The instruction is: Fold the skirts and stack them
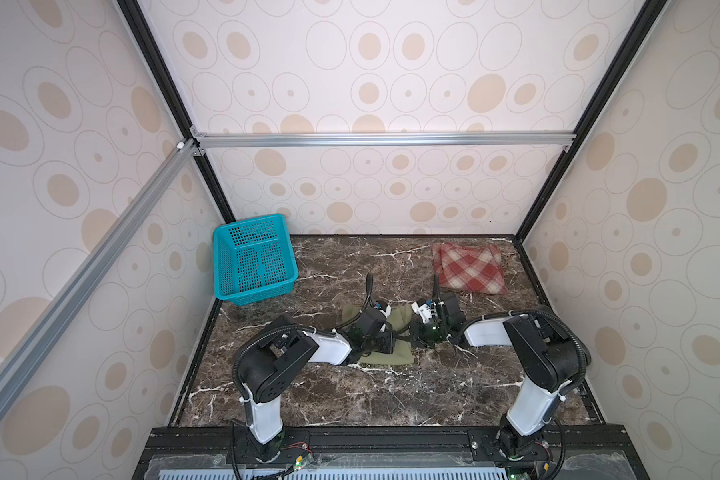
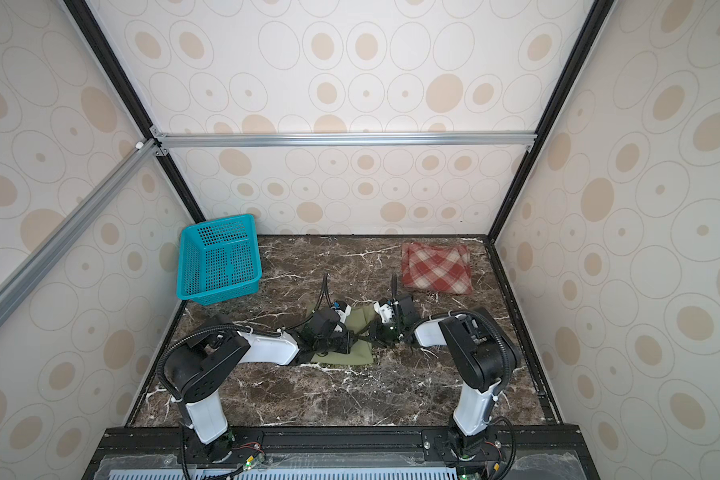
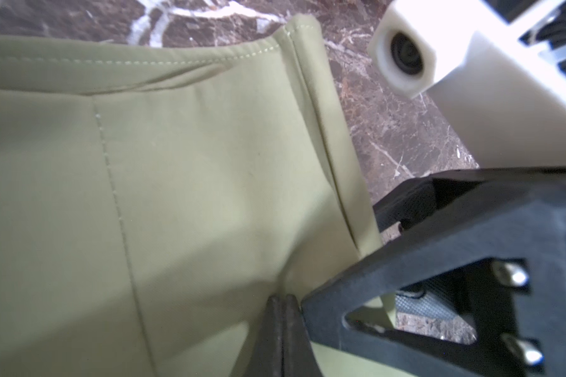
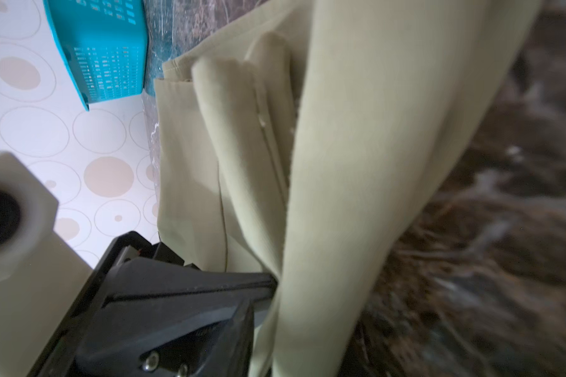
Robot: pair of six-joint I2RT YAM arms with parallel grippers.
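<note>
The olive-green skirt (image 1: 399,323) (image 2: 360,320) lies partly folded in the middle of the marble table, largely covered by both arms. In the left wrist view my left gripper (image 3: 281,298) is shut, its tips pinching a raised crease of this skirt (image 3: 177,196). My right gripper (image 4: 276,326) meets it from the other side at almost the same spot. A standing fold of the olive cloth (image 4: 356,163) runs between its jaws and hides one finger. The red-and-cream plaid skirt (image 1: 468,268) (image 2: 436,268) rests folded at the back right, touched by neither gripper.
A teal perforated basket (image 1: 258,266) (image 2: 219,257) stands upright on the table at the back left corner. Patterned walls close in the table on three sides. Bare marble (image 1: 391,399) stretches between the olive skirt and the arm bases.
</note>
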